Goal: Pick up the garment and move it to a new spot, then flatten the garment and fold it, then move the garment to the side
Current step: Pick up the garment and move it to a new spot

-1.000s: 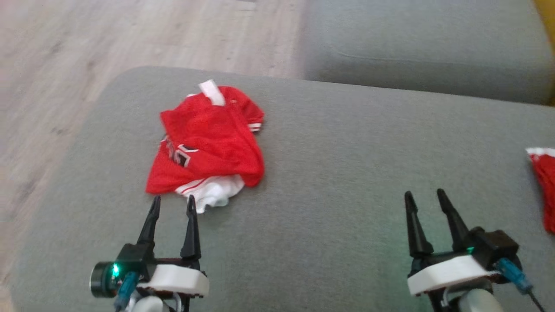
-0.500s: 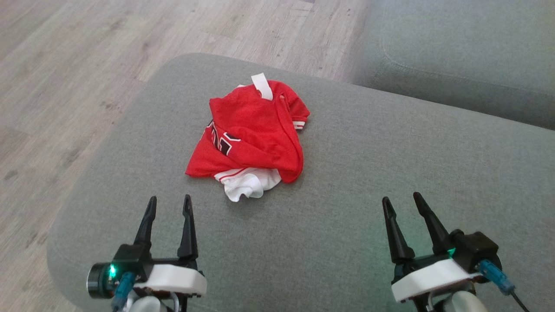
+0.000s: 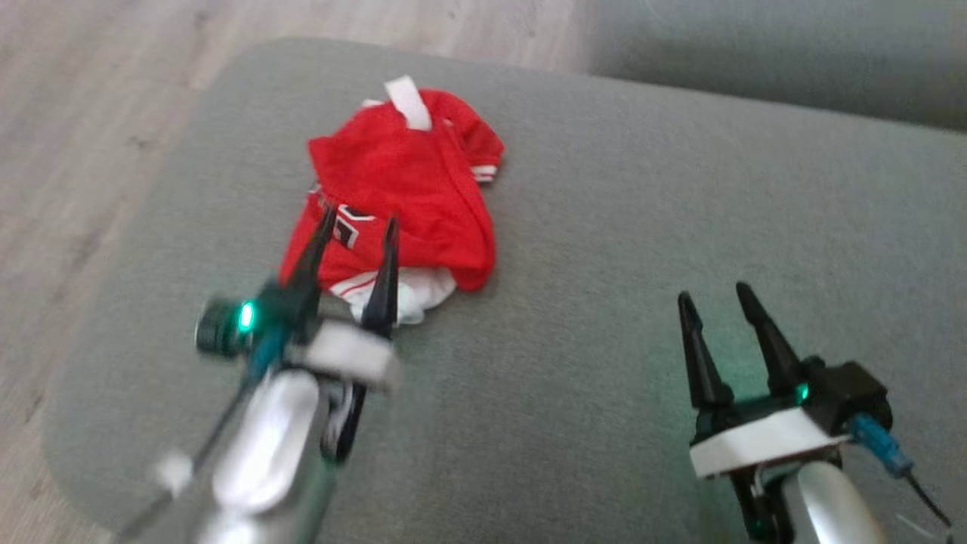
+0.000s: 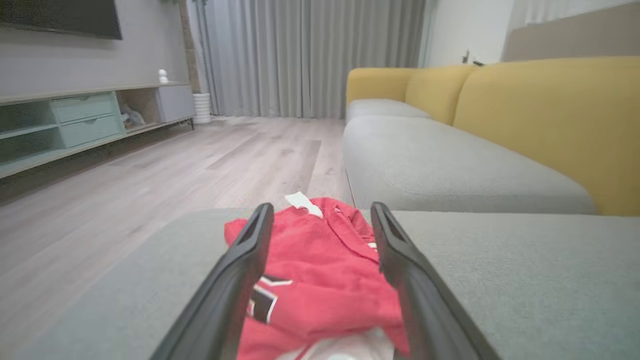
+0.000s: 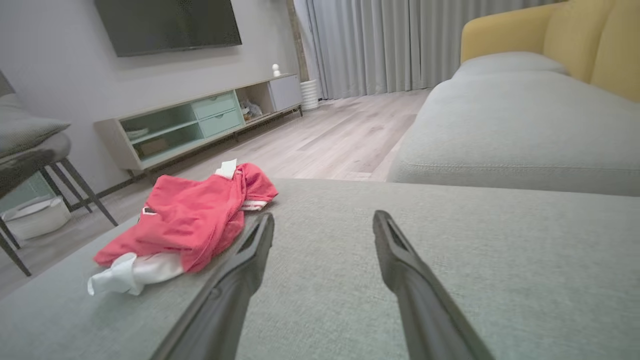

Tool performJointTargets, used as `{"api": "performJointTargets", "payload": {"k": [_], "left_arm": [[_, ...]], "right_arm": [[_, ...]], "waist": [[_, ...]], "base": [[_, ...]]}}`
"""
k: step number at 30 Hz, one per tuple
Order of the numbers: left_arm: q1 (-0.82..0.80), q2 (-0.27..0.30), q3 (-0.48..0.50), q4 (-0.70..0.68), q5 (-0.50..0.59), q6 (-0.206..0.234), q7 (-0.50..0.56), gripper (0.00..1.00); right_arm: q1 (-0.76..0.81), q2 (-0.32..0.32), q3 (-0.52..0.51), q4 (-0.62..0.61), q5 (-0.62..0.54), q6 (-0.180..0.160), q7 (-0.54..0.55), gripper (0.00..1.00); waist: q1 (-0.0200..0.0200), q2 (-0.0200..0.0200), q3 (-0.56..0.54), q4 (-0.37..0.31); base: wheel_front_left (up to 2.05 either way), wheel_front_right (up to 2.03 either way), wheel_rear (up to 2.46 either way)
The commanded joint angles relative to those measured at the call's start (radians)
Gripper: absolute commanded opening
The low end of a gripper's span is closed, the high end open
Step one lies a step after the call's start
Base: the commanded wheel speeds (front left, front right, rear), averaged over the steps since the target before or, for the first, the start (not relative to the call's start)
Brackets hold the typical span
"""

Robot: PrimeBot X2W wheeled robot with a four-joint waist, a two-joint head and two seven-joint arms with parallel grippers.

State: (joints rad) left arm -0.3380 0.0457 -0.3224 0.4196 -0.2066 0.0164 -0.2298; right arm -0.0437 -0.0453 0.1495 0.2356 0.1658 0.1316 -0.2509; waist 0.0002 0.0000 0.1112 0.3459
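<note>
Where the garment lies: we see the garment [image 3: 400,189] crumpled on the left, far part of a grey cushion [image 3: 604,227], near its rounded edge.
Garment look: red, with dark and white lettering, a white strip sticking up at its far end and a white bunch at its near end.
Left gripper: our left gripper [image 3: 360,217] has its two dark fingers spread wide and holds nothing. In the head view they lie across the garment's near half, and in the left wrist view red cloth shows between them. We cannot tell whether the tips touch the cloth.
Left arm: its pale forearm [image 3: 264,446] is blurred in the head view.
Right gripper: our right gripper [image 3: 714,293] is also spread wide and holds nothing, above bare cushion, well apart from the garment, which lies to its left.
Between them: plain grey cushion separates the right gripper from the garment.
In the way: our left fingers hide part of the lettering and of the white bunch from the head view.
Beyond the cushion: a sofa [image 4: 450,165] with a grey seat and a yellow back.
Floor: pale wood floor [image 3: 91,113] lies left of and beyond the cushion.
Farther off: a low shelf unit [image 5: 200,125] under a dark television [image 5: 167,25], grey curtains [image 4: 310,55], a chair [image 5: 30,150] with dark legs and a white basket [image 5: 35,217] beneath it.
</note>
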Motion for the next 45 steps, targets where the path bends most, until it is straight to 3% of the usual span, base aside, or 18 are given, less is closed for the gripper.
{"api": "performJointTargets", "payload": {"k": [1, 7, 11, 18, 24, 25, 26, 37, 45], "left_arm": [[-0.130, 0.005, 0.009, 0.025, 0.009, -0.012, 0.050, 1.00], [-0.341, 0.015, 0.000, 0.223, 0.006, -0.040, 0.211, 1.00], [-0.420, 0.025, 0.005, 0.339, -0.004, -0.046, 0.264, 1.00], [-0.485, 0.055, 0.035, 0.484, -0.008, 0.007, 0.255, 1.00], [-0.526, 0.070, 0.054, 0.580, -0.026, 0.020, 0.199, 1.00], [-0.531, 0.069, 0.057, 0.593, -0.029, 0.021, 0.191, 0.83], [-0.536, 0.069, 0.058, 0.606, -0.032, 0.022, 0.183, 0.00], [-0.552, 0.064, 0.048, 0.600, -0.043, -0.015, 0.001, 0.00], [-0.552, 0.070, 0.012, 0.319, -0.028, -0.077, -0.029, 0.00]], "right_arm": [[-0.054, -0.005, 0.021, -0.044, -0.003, -0.001, -0.011, 1.00], [-0.093, -0.005, 0.049, -0.069, 0.010, -0.001, -0.011, 1.00], [-0.111, -0.005, 0.055, -0.073, 0.022, -0.001, -0.011, 1.00], [-0.121, -0.005, 0.064, -0.076, 0.032, -0.001, -0.011, 1.00], [-0.121, -0.005, 0.069, -0.072, 0.035, -0.001, -0.011, 1.00], [-0.120, -0.005, 0.069, -0.071, 0.035, -0.001, -0.011, 1.00], [-0.118, -0.005, 0.069, -0.070, 0.035, -0.001, -0.011, 1.00], [-0.096, -0.005, 0.054, -0.043, 0.043, -0.001, -0.011, 1.00], [-0.070, -0.005, 0.040, -0.031, 0.071, -0.001, -0.011, 1.00]], "waist": [[-0.0002, 0.0000, 0.075, -0.072], [-0.0002, 0.0000, 0.161, -0.172], [-0.0002, 0.0000, 0.196, -0.224], [-0.0002, 0.0000, 0.221, -0.275], [-0.0002, 0.0000, 0.229, -0.301], [-0.0002, 0.0000, 0.228, -0.303], [-0.0002, 0.0000, 0.227, -0.303], [-0.0002, 0.0000, 0.151, -0.290], [-0.0002, 0.0000, 0.053, -0.272]], "base": [[0.00, 0.00, 0.00], [0.00, 0.00, 0.00], [0.00, 0.00, 0.00], [0.00, 0.00, 0.00], [0.00, 0.00, 0.00], [0.00, 0.00, 0.00], [0.00, 0.00, 0.00], [0.00, 0.00, 0.00], [0.00, 0.00, 0.00]]}}
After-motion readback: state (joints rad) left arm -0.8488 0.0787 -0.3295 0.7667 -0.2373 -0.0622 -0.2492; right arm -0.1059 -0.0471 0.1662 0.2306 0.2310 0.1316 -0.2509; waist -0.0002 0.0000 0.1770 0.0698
